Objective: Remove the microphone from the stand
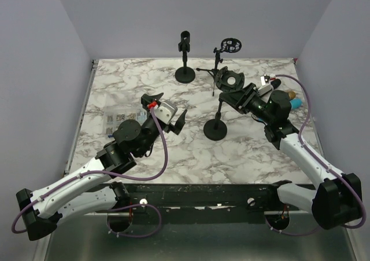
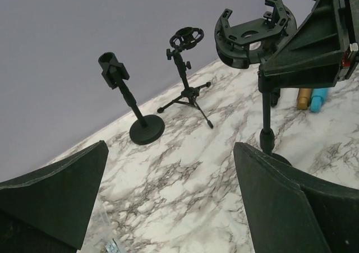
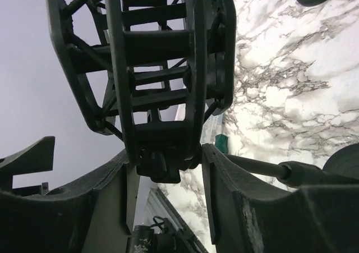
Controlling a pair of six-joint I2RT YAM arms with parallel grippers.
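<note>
- Fingers of the right pincer (image 1: pixel 239 95) are pressing on both sides of the foot of the cradle (image 1: pixel 232 80) atop the near stand (image 1: pixel 216 130), so this pincer is closed on the cradle. We are judging that the grip is steadying the stand's head.
- We are seeing the left pincer (image 1: pixel 166 110) hanging wide open above the counter (image 1: pixel 173 157), holding nothing and facing the cradle, as if ready to help.
- We are finding the cradle empty in the left wrist view. Nothing is sitting in it, nor in the holders of the other stands.
- We are taking the silver-and-black stick (image 1: pixel 267 83), lying on the counter at the right edge beside the right arm, for the microphone, though it is too small to be sure. If so, the removal is looking done.
- We are counting three stands: the near stand, a round-foot stand (image 1: pixel 185 74) at the back, and a tripod stand (image 1: pixel 218 70) just beside that one.
- We are counting three sticks at the right edge: the silver-and-black stick, a gold stick (image 1: pixel 289 93) and a blue stick (image 1: pixel 296 103), lying near one another.
- We are counting one clear packet (image 1: pixel 118 119), at the left side.
</note>
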